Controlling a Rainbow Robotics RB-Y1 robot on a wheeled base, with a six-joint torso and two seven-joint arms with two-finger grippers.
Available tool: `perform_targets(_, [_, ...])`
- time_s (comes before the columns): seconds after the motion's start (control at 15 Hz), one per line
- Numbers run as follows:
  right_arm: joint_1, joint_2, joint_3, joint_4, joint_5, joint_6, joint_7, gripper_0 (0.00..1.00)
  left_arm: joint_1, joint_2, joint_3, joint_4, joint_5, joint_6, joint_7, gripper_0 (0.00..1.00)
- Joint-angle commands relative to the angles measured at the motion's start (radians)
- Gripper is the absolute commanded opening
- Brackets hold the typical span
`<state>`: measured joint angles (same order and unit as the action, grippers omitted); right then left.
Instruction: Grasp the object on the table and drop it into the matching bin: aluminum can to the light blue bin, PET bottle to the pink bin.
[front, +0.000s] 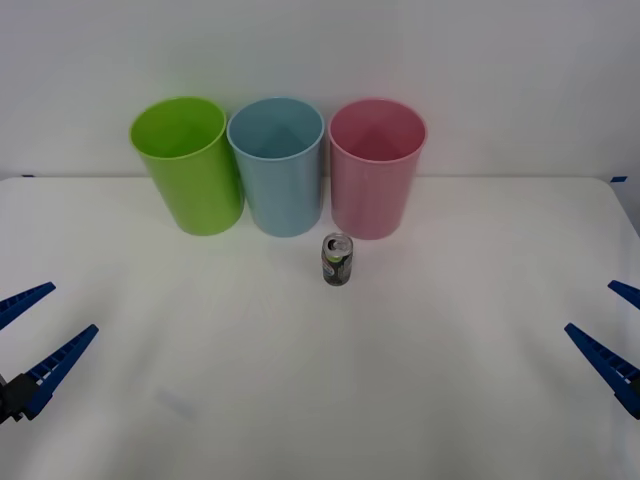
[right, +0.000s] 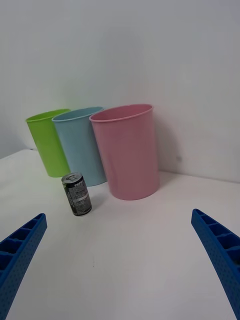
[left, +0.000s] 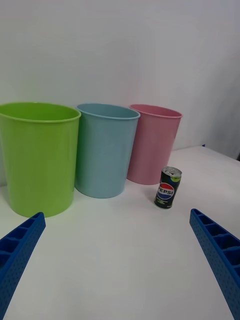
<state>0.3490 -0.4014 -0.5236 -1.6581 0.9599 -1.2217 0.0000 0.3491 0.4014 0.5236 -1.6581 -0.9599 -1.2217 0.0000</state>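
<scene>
Upright before the light blue bin and pink bin, the aluminum can stands; both end effectors gape, empty.

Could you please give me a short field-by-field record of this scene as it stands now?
object: aluminum can, upright on the table
can position: in front of the gap between the light blue bin and the pink bin
other bin: lime green bin, leftmost in the row
left claw: open, near left table edge
right claw: open, near right table edge
task state: can not yet grasped
</scene>
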Motion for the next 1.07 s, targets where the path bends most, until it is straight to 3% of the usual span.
perform_targets(0.07, [0.0, 0.0, 0.0, 0.0, 0.0, 0.0, 0.0, 1.0, 0.0, 0.0, 0.0, 0.0, 0.0, 0.0, 0.0, 1.0])
perform_targets(0.6, [-0.024, 0.006, 0.048, -0.025, 0.051, -0.001, 0.005, 1.0, 0.0, 0.0, 0.0, 0.0, 0.0, 0.0, 0.0, 1.0])
perform_targets(1.07, [-0.14, 0.006, 0.198, 0.084, 0.079, 0.031, 0.058, 1.0, 0.0, 0.0, 0.0, 0.0, 0.0, 0.0, 0.0, 1.0])
